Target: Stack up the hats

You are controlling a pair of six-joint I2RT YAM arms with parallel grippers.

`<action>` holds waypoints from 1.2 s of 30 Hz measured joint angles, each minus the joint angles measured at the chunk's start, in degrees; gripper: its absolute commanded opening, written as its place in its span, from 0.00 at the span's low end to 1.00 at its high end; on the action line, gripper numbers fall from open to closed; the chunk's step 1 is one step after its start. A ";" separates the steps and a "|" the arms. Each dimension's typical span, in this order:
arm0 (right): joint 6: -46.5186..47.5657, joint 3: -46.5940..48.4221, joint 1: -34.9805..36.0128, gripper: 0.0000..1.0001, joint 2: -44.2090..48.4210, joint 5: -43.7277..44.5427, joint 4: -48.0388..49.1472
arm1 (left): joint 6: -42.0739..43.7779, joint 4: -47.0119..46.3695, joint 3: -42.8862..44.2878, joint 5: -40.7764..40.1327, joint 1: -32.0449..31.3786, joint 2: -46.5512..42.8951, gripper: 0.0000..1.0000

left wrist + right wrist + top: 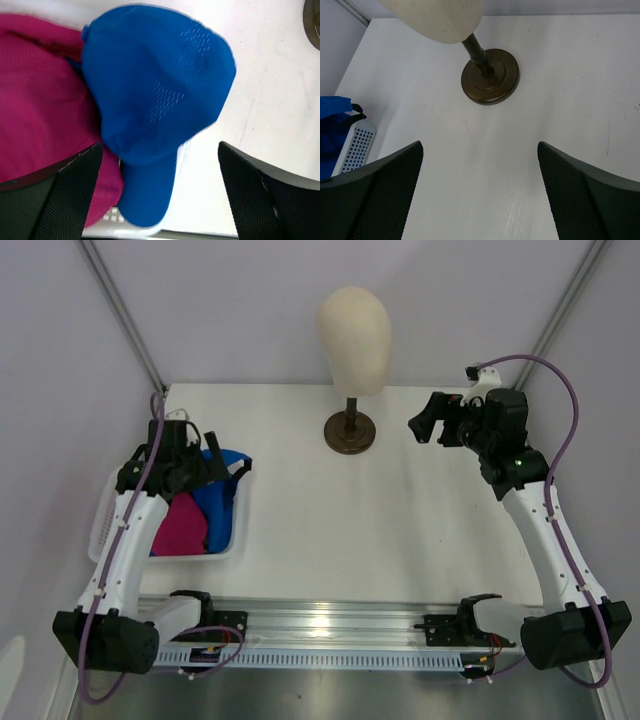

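A bright blue cap [155, 95] lies in the white basket [238, 535] at the left, its brim toward the basket's front; it shows in the top view [222, 492] too. A magenta cap [40, 100] lies beside it in the basket, also in the top view [180, 525]. My left gripper [160, 195] is open and empty, hovering above the blue cap's crown. My right gripper [428, 425] is open and empty, held above the table at the back right, facing the mannequin stand.
A cream mannequin head [354, 338] on a dark round stand [350, 432] is at the back centre; the stand shows in the right wrist view [490, 75]. The basket's corner [357, 147] shows there too. Grey walls close in both sides.
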State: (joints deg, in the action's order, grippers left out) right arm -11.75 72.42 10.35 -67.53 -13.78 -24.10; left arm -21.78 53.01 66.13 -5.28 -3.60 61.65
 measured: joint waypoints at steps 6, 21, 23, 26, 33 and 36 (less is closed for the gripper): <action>-0.13 -0.11 0.04 0.99 0.00 0.26 0.35 | 4.31 -5.64 2.01 2.73 0.02 7.54 0.99; -1.90 -0.31 6.71 1.00 -1.36 -0.46 2.97 | 7.58 -8.35 2.19 4.13 0.02 10.49 0.01; -2.73 -0.26 9.27 0.99 -1.57 -0.22 3.48 | 7.48 -8.31 2.19 4.52 0.02 10.32 0.01; -4.61 -0.81 14.32 0.99 -1.60 -0.59 6.54 | 5.11 -7.98 2.23 5.40 0.00 8.94 0.01; -7.06 -3.52 29.53 0.99 -7.21 -1.20 19.47 | -10.05 -6.27 6.08 0.87 -0.48 1.88 0.01; -5.79 -1.84 34.27 1.00 -13.49 -1.11 22.01 | -17.79 -7.26 6.99 -0.72 -0.94 -1.97 0.01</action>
State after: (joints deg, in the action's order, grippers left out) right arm -17.54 70.59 44.62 -81.01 -14.90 -2.09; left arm -39.57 45.76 73.12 -6.00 -4.54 59.68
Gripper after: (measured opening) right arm 0.993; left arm 0.014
